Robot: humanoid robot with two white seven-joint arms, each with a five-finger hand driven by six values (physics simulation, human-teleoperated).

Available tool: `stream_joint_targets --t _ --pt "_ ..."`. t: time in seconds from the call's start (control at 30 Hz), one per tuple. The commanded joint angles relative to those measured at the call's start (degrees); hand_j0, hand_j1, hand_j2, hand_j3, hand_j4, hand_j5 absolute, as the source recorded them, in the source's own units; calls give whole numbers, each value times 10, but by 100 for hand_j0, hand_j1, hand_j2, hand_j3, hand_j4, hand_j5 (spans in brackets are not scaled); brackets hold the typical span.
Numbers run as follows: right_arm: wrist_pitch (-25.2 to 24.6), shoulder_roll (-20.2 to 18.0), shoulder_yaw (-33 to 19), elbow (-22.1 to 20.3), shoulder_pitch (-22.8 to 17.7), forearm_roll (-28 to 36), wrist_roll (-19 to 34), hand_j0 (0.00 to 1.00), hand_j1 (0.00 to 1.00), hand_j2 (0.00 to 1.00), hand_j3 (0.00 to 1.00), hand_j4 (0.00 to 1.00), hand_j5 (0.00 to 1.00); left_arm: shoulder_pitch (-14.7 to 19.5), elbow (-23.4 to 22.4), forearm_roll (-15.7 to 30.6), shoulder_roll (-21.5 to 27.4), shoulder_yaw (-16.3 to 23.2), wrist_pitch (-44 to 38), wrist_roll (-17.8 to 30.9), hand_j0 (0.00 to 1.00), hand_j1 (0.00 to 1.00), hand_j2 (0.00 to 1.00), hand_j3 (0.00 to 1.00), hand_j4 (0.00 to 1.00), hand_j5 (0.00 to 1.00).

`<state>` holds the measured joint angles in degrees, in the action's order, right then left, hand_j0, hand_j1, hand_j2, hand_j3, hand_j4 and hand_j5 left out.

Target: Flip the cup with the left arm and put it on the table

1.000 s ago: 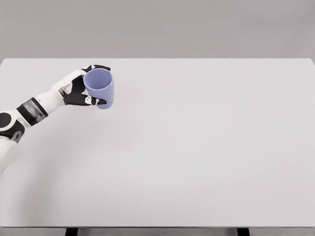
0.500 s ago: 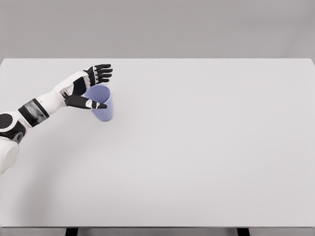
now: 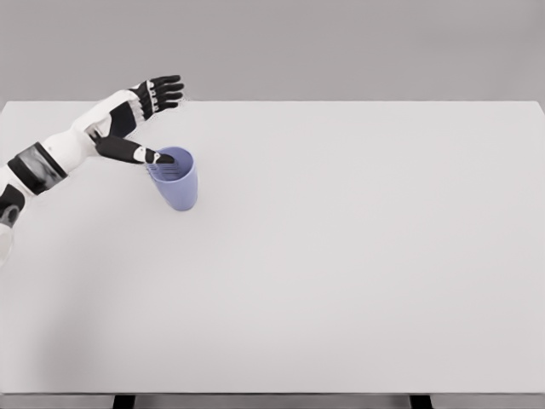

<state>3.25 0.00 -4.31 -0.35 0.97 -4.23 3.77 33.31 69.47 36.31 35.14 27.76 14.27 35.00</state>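
A wide white bench (image 3: 341,256) fills most of the frame, its far edge meeting a grey wall. On it, at the upper left, a blue cup (image 3: 176,183) stands upright, mouth up.

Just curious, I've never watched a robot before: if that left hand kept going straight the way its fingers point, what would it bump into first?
Probably nothing. The left hand is open, pointing right and away over the table's far edge; the cup stands upright below that line.
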Motion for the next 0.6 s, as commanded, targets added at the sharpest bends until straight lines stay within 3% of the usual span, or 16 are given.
stream_joint_targets --t 0.0,0.13,0.2,0.23,0.33,0.57 --pt "0 0 0 0 0 0 0 100 100 100 100 100 100 0 18 3 45 -3 8 0 100 100 100 100 100 100" --pt "0 0 0 0 0 0 0 100 100 100 100 100 100 8 10 -9 144 4 84 0 100 100 100 100 100 100" --pt "0 0 0 0 0 0 0 100 100 100 100 100 100 2 1 -85 176 6 110 0 100 100 100 100 100 100" --pt "0 0 0 0 0 0 0 100 100 100 100 100 100 -7 -17 -144 179 5 123 0 100 100 100 100 100 100" --pt "0 0 0 0 0 0 0 100 100 100 100 100 100 -11 -45 -199 175 17 175 0 100 100 100 100 100 100" --pt "0 0 0 0 0 0 0 100 100 100 100 100 100 -25 -43 -210 172 20 196 0 100 100 100 100 100 100"
